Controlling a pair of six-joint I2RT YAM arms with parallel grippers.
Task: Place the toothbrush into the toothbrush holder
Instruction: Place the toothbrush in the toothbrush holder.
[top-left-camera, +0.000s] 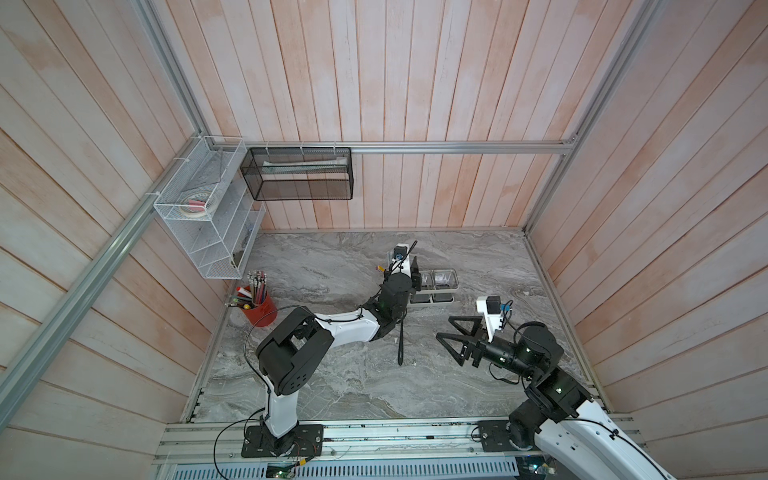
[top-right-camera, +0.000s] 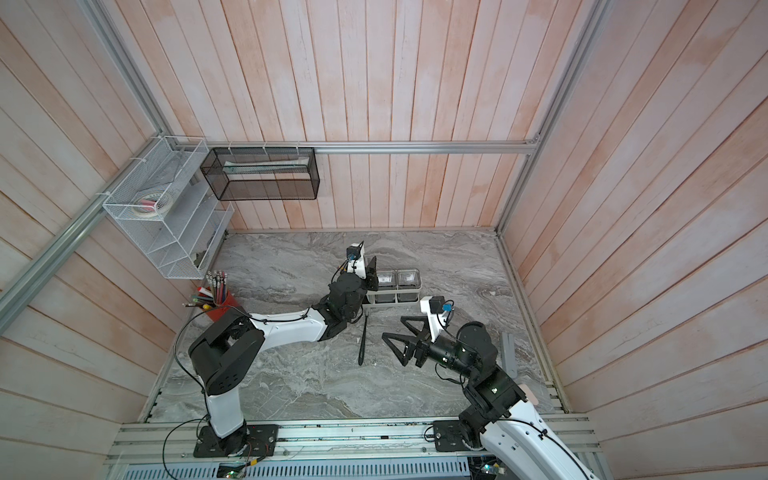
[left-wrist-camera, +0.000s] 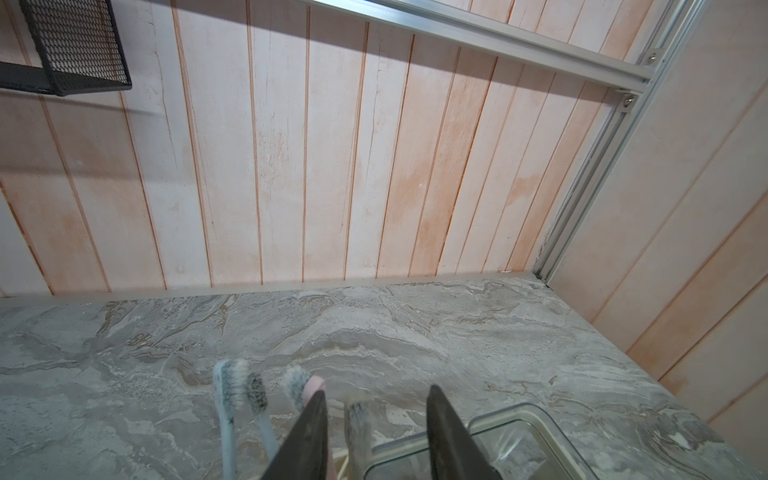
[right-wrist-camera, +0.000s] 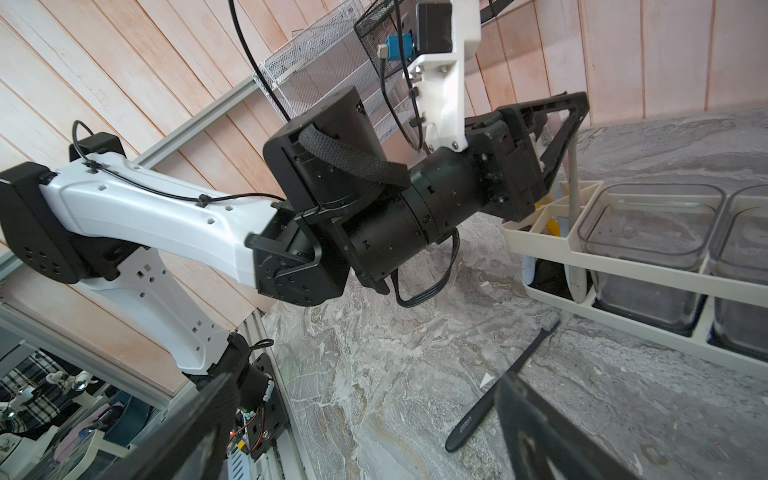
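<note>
Saw red cup (top-left-camera: 262, 314) of pens at marble tabletop's (top-left-camera: 340, 382) left edge. White wire rack (top-left-camera: 199, 241) on left wall above it held tape roll (top-left-camera: 195, 204). Black mesh basket (top-left-camera: 301, 189) hung on back wall alongside.
</note>
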